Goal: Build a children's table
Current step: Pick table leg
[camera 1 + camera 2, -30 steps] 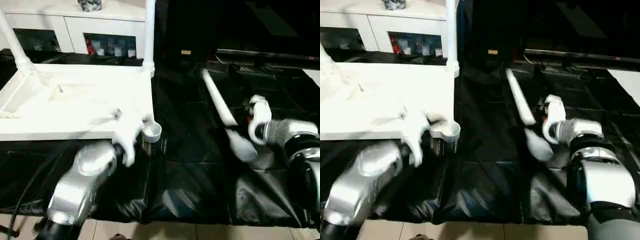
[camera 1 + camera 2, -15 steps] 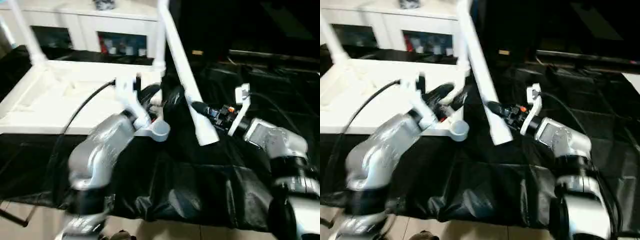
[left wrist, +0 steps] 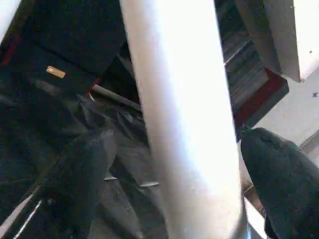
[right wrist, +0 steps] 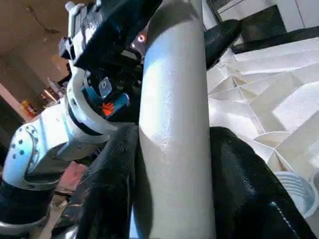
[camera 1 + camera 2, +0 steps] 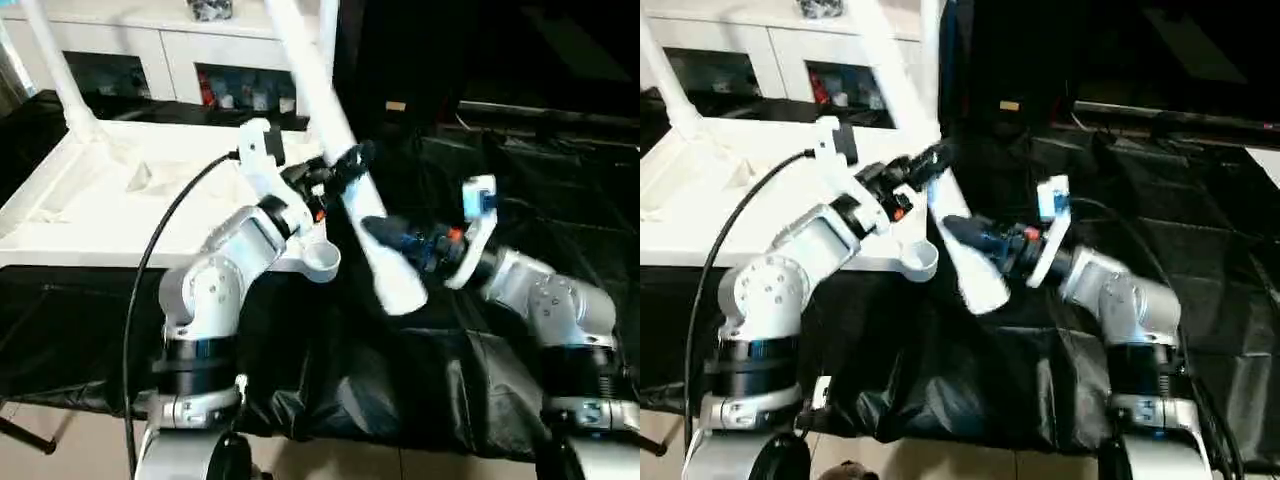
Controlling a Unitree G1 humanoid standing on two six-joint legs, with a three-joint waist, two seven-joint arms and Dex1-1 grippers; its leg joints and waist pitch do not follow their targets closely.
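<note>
The children's table top (image 5: 100, 210) lies upside down on the black cover, with two white legs standing in its far corners (image 5: 55, 70) (image 5: 328, 40). Its near right corner socket (image 5: 322, 260) is an empty ring. A third white leg (image 5: 398, 285) hangs tilted over that corner, thick end low and thin end leaning up and back. My right gripper (image 4: 174, 189) is shut on its thick part, a black finger pressed against each side. Higher up, my left gripper (image 3: 179, 189) is open and straddles the leg, with gaps at both fingers.
A white cabinet (image 5: 150, 55) with glass doors stands behind the table top. The crumpled black cover (image 5: 450, 400) spreads across the right and front. A black cable (image 5: 150, 270) loops from my left wrist down past the table top's near edge. Tiled floor (image 5: 60, 440) shows below.
A second ago the leg lay flat on the black cover. My right gripper has lifted and tilted it over the near right corner. My left arm rose from the socket to straddle it.
</note>
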